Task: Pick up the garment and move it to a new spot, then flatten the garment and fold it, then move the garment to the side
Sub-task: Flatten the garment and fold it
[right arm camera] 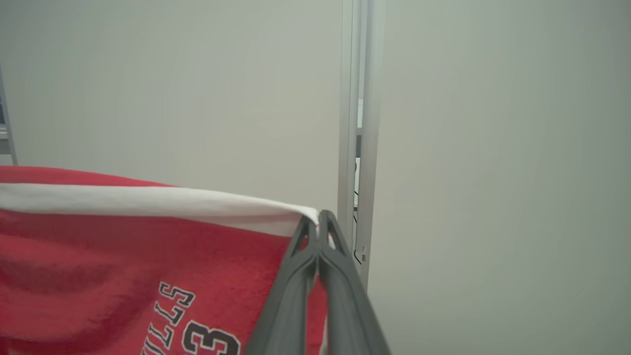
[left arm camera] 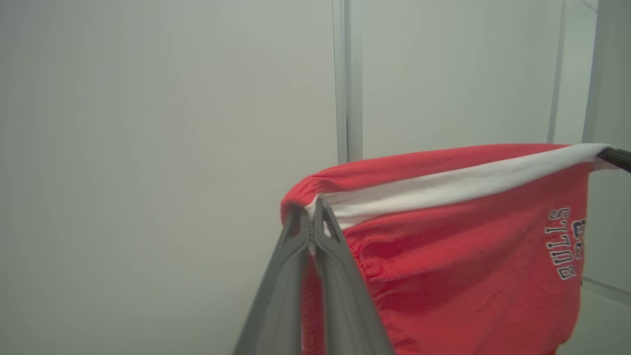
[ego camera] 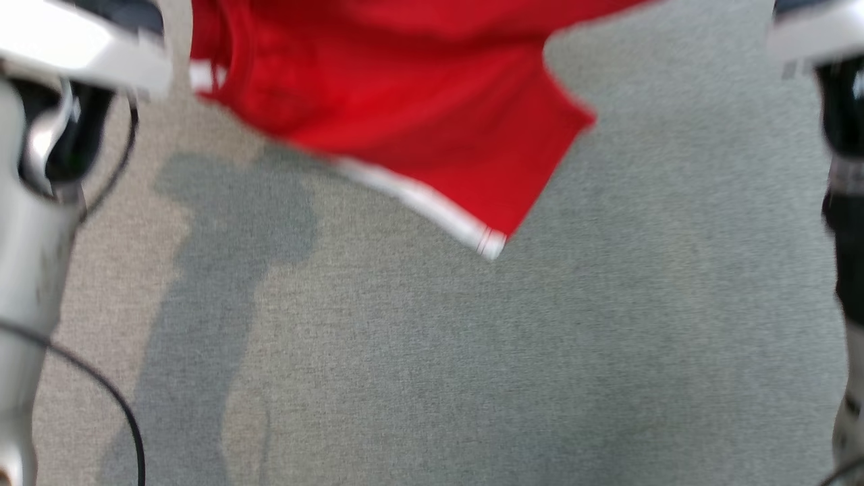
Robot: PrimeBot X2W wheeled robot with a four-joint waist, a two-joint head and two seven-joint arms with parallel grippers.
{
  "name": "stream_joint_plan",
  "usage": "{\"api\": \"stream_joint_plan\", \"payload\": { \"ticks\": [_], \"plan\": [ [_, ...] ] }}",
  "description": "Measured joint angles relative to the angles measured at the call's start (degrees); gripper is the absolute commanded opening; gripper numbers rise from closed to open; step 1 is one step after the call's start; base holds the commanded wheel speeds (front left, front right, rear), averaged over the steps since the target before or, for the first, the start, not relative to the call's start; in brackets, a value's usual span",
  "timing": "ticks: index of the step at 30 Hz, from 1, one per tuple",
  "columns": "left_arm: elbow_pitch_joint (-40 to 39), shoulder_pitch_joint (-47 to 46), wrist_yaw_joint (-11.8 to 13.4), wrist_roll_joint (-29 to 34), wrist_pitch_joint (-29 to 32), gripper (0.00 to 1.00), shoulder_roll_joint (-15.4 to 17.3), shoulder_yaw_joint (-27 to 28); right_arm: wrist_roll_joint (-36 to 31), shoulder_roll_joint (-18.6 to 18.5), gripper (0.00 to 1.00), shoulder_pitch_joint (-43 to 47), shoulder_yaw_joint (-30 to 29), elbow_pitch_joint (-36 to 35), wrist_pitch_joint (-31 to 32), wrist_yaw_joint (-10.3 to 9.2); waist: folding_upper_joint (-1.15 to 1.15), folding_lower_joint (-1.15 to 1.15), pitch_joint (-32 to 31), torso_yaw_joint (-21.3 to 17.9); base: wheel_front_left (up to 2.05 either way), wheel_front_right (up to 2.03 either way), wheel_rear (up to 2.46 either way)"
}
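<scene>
The garment (ego camera: 405, 101) is red with white trim and "BULLS" lettering, and it hangs in the air above the grey tabletop (ego camera: 472, 351). My left gripper (left arm camera: 312, 209) is shut on one end of its white-banded edge (left arm camera: 443, 185). My right gripper (right arm camera: 319, 219) is shut on the other end of the same edge, with the garment (right arm camera: 123, 256) stretched between the two and drooping below. In the left wrist view the right gripper's dark tip (left arm camera: 616, 158) shows at the far end of the band. The head view is blurred; a red corner with white hem (ego camera: 489, 239) dangles lowest.
Pale forearms stand at the left (ego camera: 34, 236) and right (ego camera: 844, 202) edges of the head view, with a black cable (ego camera: 101, 391) by the left one. Pale wall panels with a metal post (right arm camera: 357, 123) lie beyond the grippers.
</scene>
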Motion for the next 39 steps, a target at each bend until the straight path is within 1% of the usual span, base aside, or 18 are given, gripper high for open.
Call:
{"api": "stream_joint_plan", "payload": {
  "ticks": [4,5,9,12,15,18,20,23,26,28,31,35,39],
  "plan": [
    [11.68,-10.9,-1.77,0.48,-1.33,0.0,-2.01,-1.38,0.04,0.93,0.0,-11.75,0.4,9.67,-3.1,0.0,0.0,0.0,3.16,0.62,0.0,0.0,0.0],
    [14.33,-13.26,-1.85,0.4,-1.83,0.0,-2.58,-1.58,-0.05,1.2,0.0,-14.38,0.22,12.29,-4.36,0.01,0.0,0.0,3.81,0.75,0.0,0.0,0.0],
    [24.58,-20.07,-2.8,0.34,-2.72,0.0,-4.8,-3.76,-1.43,2.52,0.0,-22.7,-0.36,22.72,-9.44,0.03,0.0,0.0,4.96,1.34,0.0,0.0,0.0],
    [31.19,-23.95,-3.01,-0.12,-3.11,0.0,-6.02,-5.19,-2.1,3.52,0.0,-26.96,-0.1,29.67,-12.06,0.07,0.0,0.0,5.04,1.4,0.0,0.0,0.0],
    [36.65,-25.39,-3.2,-0.71,-2.85,0.0,-7.47,-7.14,-2.29,4.15,0.0,-29.09,0.9,35.9,-13.04,0.07,0.0,0.0,5.16,1.44,0.0,0.0,0.0],
    [39.11,-26.64,-3.2,-2.1,-3.41,0.0,-7.89,-8.9,-2.1,4.59,0.0,-30.49,2.93,39.99,-13.76,0.04,0.0,0.0,6.07,1.33,0.0,0.0,0.0],
    [39.61,-26.7,-3.2,-3.75,-4.03,0.0,-8.1,-10.34,-1.65,4.71,0.0,-30.61,5.39,41.24,-14.15,0.0,0.0,0.0,6.87,1.29,0.0,0.0,0.0],
    [38.65,-24.8,-3.2,-4.91,-4.87,0.0,-7.61,-13.69,0.02,4.59,0.0,-28.76,9.07,40.55,-15.11,-0.01,0.0,0.0,8.27,1.41,0.0,0.0,0.0],
    [36.9,-19.2,-3.2,-6.68,-7.28,0.0,-6.48,-15.49,2.16,3.74,0.0,-21.68,12.73,38.47,-15.46,-0.01,0.0,0.0,8.73,1.64,0.0,0.0,0.0],
    [35.12,-14.84,-3.19,-7.78,-8.49,0.0,-6.01,-16.05,4.14,2.53,0.0,-16.39,14.04,35.61,-15.52,-0.01,0.0,0.0,8.34,1.81,0.0,0.0,0.0],
    [31.38,-7.3,-3.19,-8.61,-9.45,0.0,-5.65,-16.55,6.98,0.74,0.0,-6.93,14.38,29.09,-15.7,-0.01,0.0,0.0,7.41,1.98,0.0,0.0,0.0],
    [24.82,3.33,-2.68,-8.49,-9.98,0.0,-4.3,-16.64,10.36,-0.35,0.0,7.39,13.16,21.42,-15.73,-0.01,0.0,0.0,5.79,2.11,0.0,0.0,0.0],
    [16.26,14.25,-0.07,-8.66,-10.05,0.0,-2.64,-15.96,13.07,-0.69,0.0,19.37,11.29,14.74,-15.44,-0.01,0.0,0.0,3.93,1.97,0.0,0.0,0.0]
  ]
}}
